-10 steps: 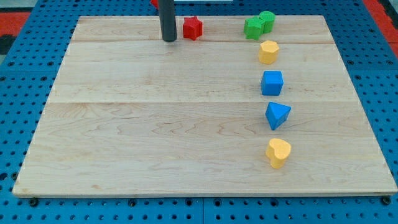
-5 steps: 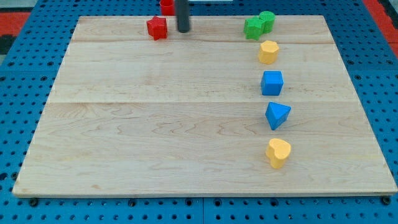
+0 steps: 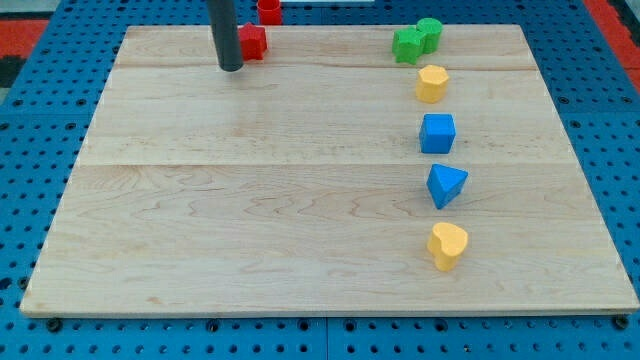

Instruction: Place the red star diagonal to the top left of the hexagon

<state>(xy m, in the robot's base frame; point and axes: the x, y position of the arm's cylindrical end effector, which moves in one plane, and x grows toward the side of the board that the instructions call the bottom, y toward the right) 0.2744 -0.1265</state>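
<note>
Our rod has no jaws; our tip (image 3: 231, 68) touches the red star-shaped block's (image 3: 253, 41) left side near the wooden board's (image 3: 300, 250) top edge, and a skewed push could send it off.

Pale wooden worktop (image 3: 300, 230) of joined planks, evenly lit, resting on a blue perforated base (image 3: 40, 120); red patches (image 3: 612, 14) at upper corners.
</note>
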